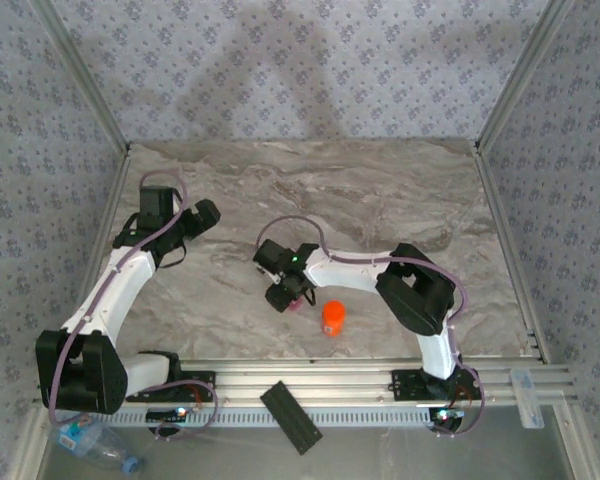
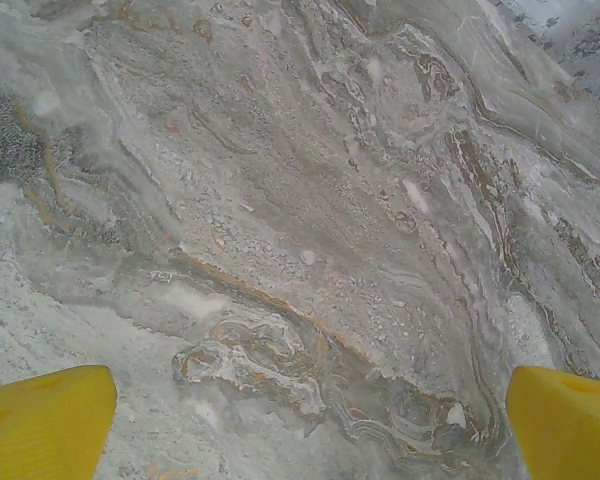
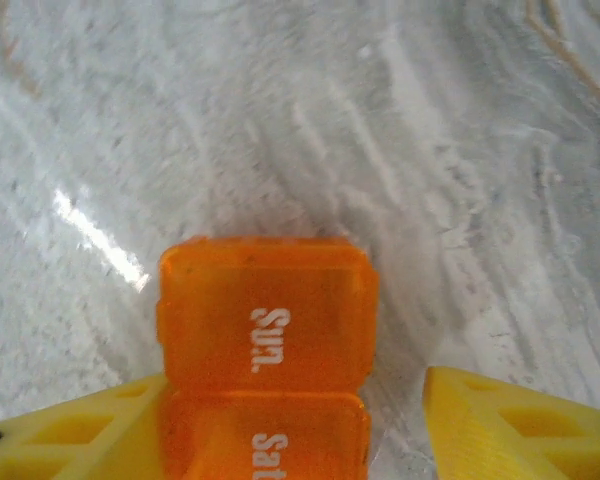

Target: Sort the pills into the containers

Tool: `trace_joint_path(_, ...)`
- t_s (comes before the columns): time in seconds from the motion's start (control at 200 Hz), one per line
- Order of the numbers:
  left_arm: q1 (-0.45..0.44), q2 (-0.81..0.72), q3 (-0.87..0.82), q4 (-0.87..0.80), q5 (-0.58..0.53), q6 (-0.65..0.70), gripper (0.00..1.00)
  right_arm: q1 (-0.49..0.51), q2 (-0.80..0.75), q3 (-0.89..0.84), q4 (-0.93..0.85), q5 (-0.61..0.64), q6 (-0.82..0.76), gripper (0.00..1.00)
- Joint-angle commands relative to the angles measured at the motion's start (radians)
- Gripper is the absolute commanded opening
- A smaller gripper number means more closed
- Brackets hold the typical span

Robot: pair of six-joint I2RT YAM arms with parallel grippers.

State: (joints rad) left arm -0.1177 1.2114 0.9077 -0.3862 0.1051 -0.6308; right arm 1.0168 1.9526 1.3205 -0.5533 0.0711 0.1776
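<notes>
Now the translucent orange plastic pill compartment [image 3: 267,310] lies on the marbled worktop [image 3: 430,150] between the right tool's [image 3: 285,400] part-spread fingers, seemingly touching one; the orange cylindrical bottle [image 1: 333,318] stands near; the left tool [image 2: 308,420] gapes wide.

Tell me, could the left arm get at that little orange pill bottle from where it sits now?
Probably not directly. The orange pill bottle stands well to the right of the left gripper, and the right gripper hangs roughly between them, so it would likely have to go around.
</notes>
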Motion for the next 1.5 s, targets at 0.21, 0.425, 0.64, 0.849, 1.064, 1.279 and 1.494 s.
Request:
trace_joint_path(0.21, 0.007, -0.026, -0.015, 0.013, 0.005, -0.012, 1.00, 0.006, -0.029, 0.027, -0.042, 0.020, 0.052, 0.80)
trace_joint_path(0.425, 0.008, -0.024, -0.013, 0.015, 0.011, -0.012, 1.00, 0.022, -0.032, 0.000, -0.092, 0.058, 0.036, 0.79)
trace_joint_path(0.64, 0.008, -0.024, -0.017, 0.017, 0.011, -0.011, 1.00, 0.026, -0.038, -0.027, -0.080, 0.057, 0.040, 0.75)
trace_joint_path(0.849, 0.009, -0.023, -0.017, 0.018, 0.011, -0.012, 1.00, 0.026, -0.041, -0.040, -0.076, 0.050, 0.042, 0.71)
trace_joint_path(1.064, 0.009, -0.020, -0.018, 0.017, 0.012, -0.015, 1.00, 0.025, -0.041, -0.050, -0.071, 0.046, 0.042, 0.66)
trace_joint_path(1.279, 0.009, -0.021, -0.014, 0.016, 0.012, -0.015, 1.00, 0.027, -0.050, -0.067, -0.062, 0.042, 0.051, 0.67)
trace_joint_path(1.494, 0.010, -0.019, -0.014, 0.019, 0.013, -0.016, 1.00, 0.026, -0.064, -0.087, -0.053, 0.041, 0.054, 0.66)
